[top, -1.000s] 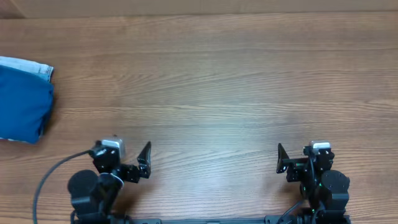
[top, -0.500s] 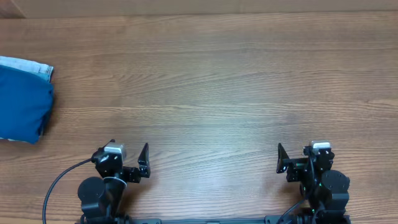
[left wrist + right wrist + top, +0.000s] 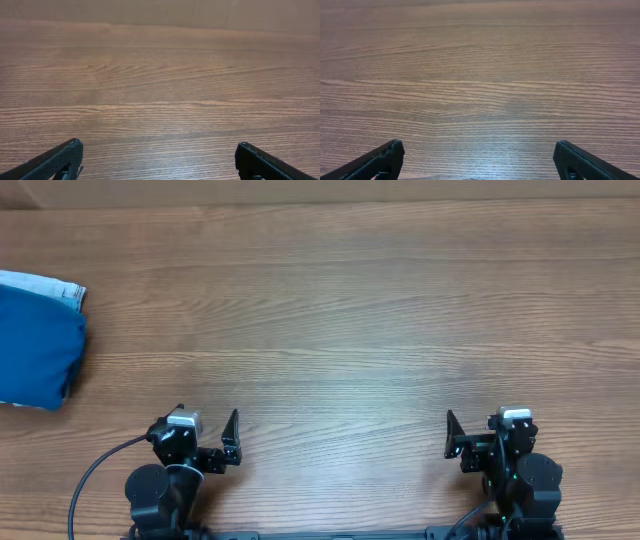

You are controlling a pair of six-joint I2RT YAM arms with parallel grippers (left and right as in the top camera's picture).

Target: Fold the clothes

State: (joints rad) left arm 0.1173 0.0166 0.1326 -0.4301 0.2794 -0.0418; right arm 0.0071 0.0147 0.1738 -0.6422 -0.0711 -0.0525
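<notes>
Left gripper (image 3: 157, 152) and right gripper (image 3: 477, 150) are sitting at 6 o'clock, jaws spread wide, holding nothing. Shirt (image 3: 38, 350) is lying folded at 9 o'clock on the table (image 3: 340, 310), well apart from both. It is looking soft, light and limp, so likely sagging when lifted; pinching a hem corner seems best.

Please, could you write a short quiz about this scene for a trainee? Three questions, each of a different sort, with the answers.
1. Where do the blue clothes lie in the overhead view? A) centre B) left edge C) right edge
2. True or false: the left tool holds the blue clothes.
3. Fill in: the left tool and the right tool both stand ____.
Key: 1 B; 2 false; 3 open.
</notes>
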